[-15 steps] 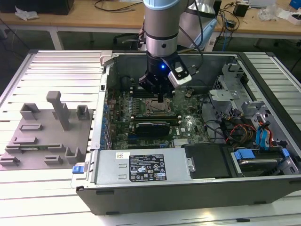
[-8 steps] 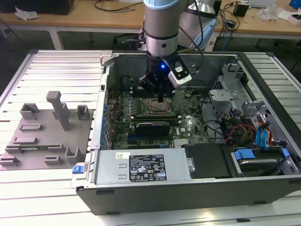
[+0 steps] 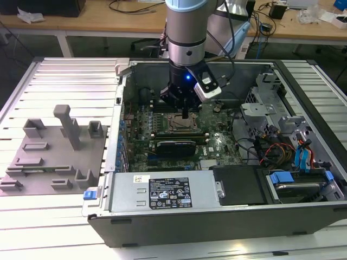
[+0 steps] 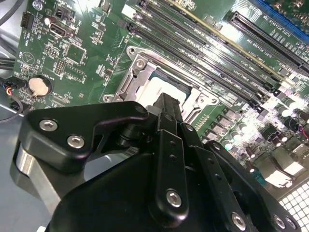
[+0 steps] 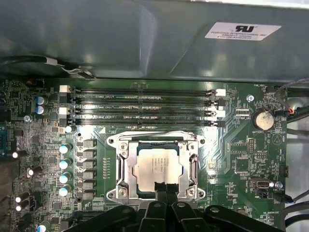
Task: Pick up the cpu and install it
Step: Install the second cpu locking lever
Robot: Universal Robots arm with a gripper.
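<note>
Jaws (image 5: 164, 189) apparently touching cpu (image 5: 158, 164) amid socket frame (image 5: 123, 166).

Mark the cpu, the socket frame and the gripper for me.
cpu (image 5: 157, 166), first wrist view, metal top.
socket frame (image 5: 126, 166), first wrist view, side rail.
gripper (image 5: 164, 187), first wrist view, fingertips at the cpu's edge.

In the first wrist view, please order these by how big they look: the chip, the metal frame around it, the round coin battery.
1. Metal frame, the largest; it encloses the chip.
2. Chip, the silvery square inside the frame; the tool covers part of its near edge.
3. Coin battery, clearly the smallest.
</note>
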